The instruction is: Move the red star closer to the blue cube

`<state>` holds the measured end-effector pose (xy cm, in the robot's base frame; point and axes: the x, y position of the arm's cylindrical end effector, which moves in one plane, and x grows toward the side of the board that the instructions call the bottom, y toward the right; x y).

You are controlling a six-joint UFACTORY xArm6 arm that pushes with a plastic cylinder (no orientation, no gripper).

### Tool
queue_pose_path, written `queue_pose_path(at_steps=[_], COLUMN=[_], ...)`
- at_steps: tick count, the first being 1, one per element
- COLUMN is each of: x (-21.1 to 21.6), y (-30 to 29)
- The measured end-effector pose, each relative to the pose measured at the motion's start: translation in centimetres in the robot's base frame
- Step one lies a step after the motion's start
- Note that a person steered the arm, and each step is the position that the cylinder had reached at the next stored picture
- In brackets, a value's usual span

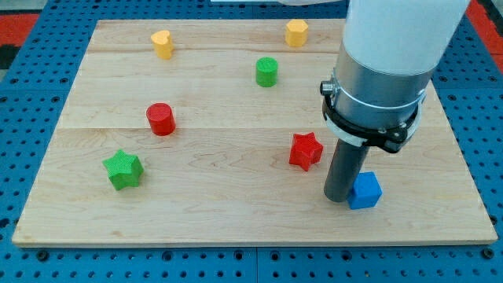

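Observation:
The red star (305, 150) lies on the wooden board right of centre. The blue cube (365, 190) sits below and to the right of it, near the board's lower right. My tip (338, 198) stands on the board touching the blue cube's left side, just below and to the right of the red star. The arm's grey and white body rises above it and hides part of the board's upper right.
A red cylinder (160, 119) sits left of centre. A green star (122, 170) lies at the lower left. A green cylinder (266, 71) stands above centre. A yellow heart-shaped block (162, 44) and a yellow hexagonal block (295, 33) sit along the top. The board (236, 212) rests on a blue pegboard.

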<state>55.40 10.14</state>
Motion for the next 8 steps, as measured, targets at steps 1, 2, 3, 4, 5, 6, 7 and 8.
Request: queue_pose_path(at_steps=[1,2,3,4,5,6,7,8], x=[-1.0,-4.6,-6.8,-7.4,-7.5,-7.5,-7.5,-7.5], y=[-6.7,-9.7,-9.1,-6.6,-5.4,-4.6,-3.3,-0.9])
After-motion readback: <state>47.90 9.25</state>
